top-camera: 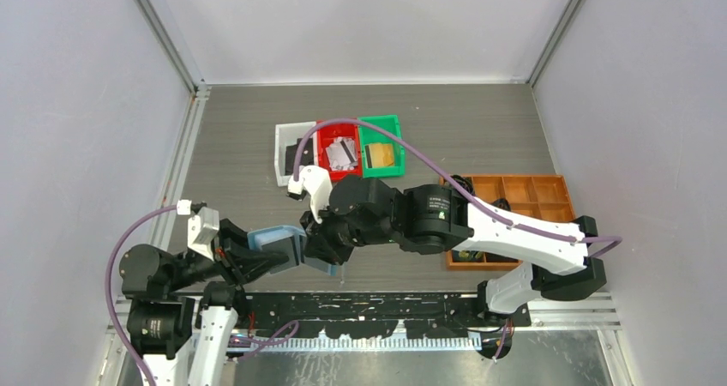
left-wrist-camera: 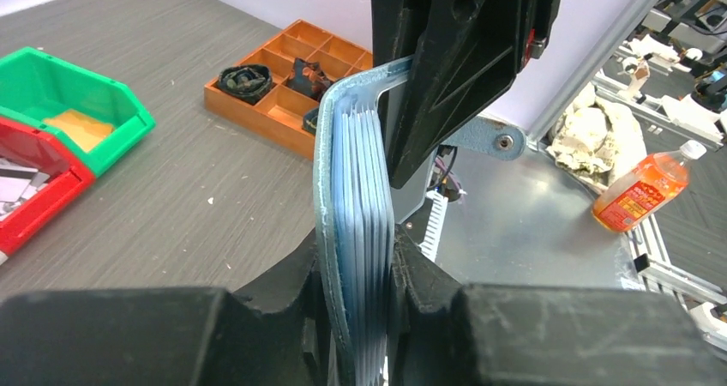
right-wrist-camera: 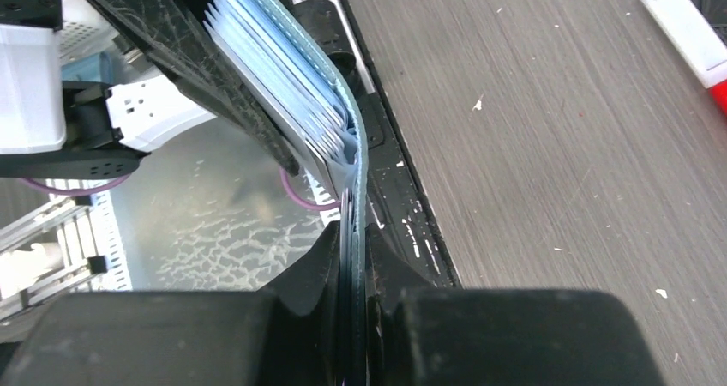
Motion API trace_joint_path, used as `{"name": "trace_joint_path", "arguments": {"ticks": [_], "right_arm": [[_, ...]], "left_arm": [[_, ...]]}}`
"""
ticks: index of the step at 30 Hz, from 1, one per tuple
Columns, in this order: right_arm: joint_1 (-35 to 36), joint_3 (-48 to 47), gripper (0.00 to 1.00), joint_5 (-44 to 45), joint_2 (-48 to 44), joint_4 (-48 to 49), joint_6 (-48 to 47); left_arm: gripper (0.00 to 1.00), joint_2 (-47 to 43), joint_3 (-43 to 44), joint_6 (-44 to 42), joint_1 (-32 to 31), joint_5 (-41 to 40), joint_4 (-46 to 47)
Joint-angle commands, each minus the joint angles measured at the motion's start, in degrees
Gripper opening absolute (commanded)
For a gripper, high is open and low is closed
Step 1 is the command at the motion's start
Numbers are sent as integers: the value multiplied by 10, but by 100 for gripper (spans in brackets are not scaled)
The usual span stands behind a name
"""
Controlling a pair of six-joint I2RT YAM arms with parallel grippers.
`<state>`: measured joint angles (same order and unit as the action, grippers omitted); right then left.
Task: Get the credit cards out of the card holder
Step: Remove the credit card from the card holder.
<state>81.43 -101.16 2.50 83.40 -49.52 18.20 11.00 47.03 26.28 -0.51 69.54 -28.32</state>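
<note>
The blue card holder [top-camera: 279, 237] was up in the air, above the near edge of the table [top-camera: 480, 137], between the two arms. The left hand [left-wrist-camera: 360, 270] was closed tight on it, one finger on each side, squeezing the stack of light blue pockets. The right hand [right-wrist-camera: 353, 249] was almost closed too. It pinched just one thin flap of the card holder, and that flap bent away from the pockets. From above, the two hands were very near each other, the left one low on the left and the right one reaching over from the right.

Far back on the table stood three bins in a row, touching. A gold card [top-camera: 381, 156] lay in the green bin [top-camera: 387, 125]. Silver-grey cards [top-camera: 343, 154] lay in the red bin [top-camera: 326, 134]. A black card [top-camera: 302, 154] lay in the white bin [top-camera: 281, 159]. An orange tray [top-camera: 536, 199] with little boxes sat to the right, partly under the right arm.
</note>
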Motion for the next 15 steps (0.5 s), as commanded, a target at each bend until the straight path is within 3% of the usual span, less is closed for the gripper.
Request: {"name": "trace_joint_path", "arguments": {"ticks": [1, 4, 5, 10, 15], "right_arm": [[-11, 13, 2, -52, -37, 72, 3], [-15, 24, 2, -60, -41, 81, 7], [-19, 28, 6, -63, -43, 85, 9], [-79, 71, 53, -85, -63, 132, 60], [-205, 162, 72, -88, -150, 250, 167]], "left_arm": [[15, 6, 14, 2, 0, -5, 19], [8, 5, 11, 7, 0, -13, 26], [5, 6, 12, 9, 0, -11, 25], [0, 28, 24, 5, 0, -47, -5], [0, 67, 50, -68, 0, -193, -78]]}}
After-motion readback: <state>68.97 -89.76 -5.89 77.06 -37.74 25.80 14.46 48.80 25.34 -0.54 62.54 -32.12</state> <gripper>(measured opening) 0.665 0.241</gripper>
